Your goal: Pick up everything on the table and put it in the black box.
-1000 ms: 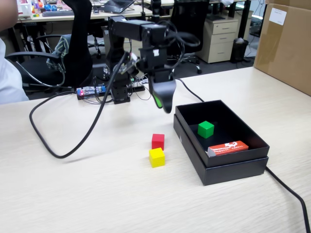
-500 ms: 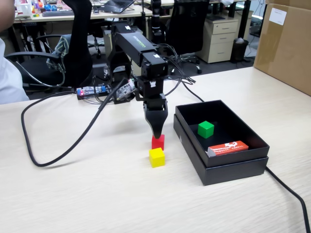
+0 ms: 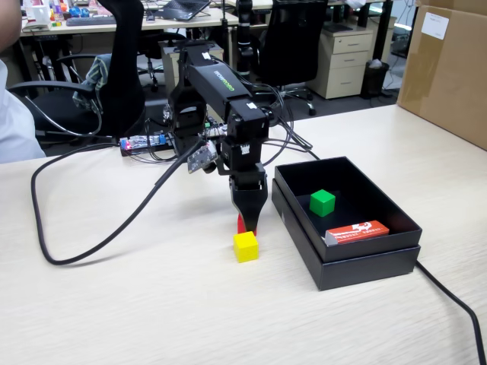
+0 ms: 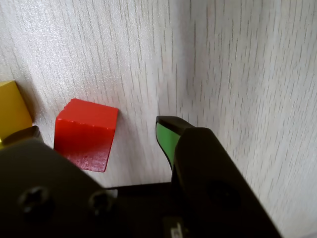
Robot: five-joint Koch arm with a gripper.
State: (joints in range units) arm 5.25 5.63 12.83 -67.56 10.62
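A red cube (image 4: pixel 86 134) rests on the table (image 3: pixel 152 304), between the two jaws of my gripper (image 4: pixel 98 129). The gripper is open: a gap of bare wood separates the cube from the green-padded finger (image 4: pixel 168 139). In the fixed view the gripper (image 3: pixel 249 220) points straight down and hides most of the red cube (image 3: pixel 240 223). Just in front of it lies a yellow cube (image 3: pixel 245 246), whose edge also shows at the left of the wrist view (image 4: pixel 12 111). A green cube (image 3: pixel 322 202) lies inside the black box (image 3: pixel 365 270) to the right.
A flat red-orange packet (image 3: pixel 356 231) lies in the box's near corner. A black cable (image 3: pixel 68 251) loops over the table at left, and another runs off the box's right corner (image 3: pixel 453 300). A brown carton (image 3: pixel 445 68) stands at the far right.
The arm has swung forward and down from a raised pose near the box's back corner. The gripper now stands low over the red cube, straddling it.
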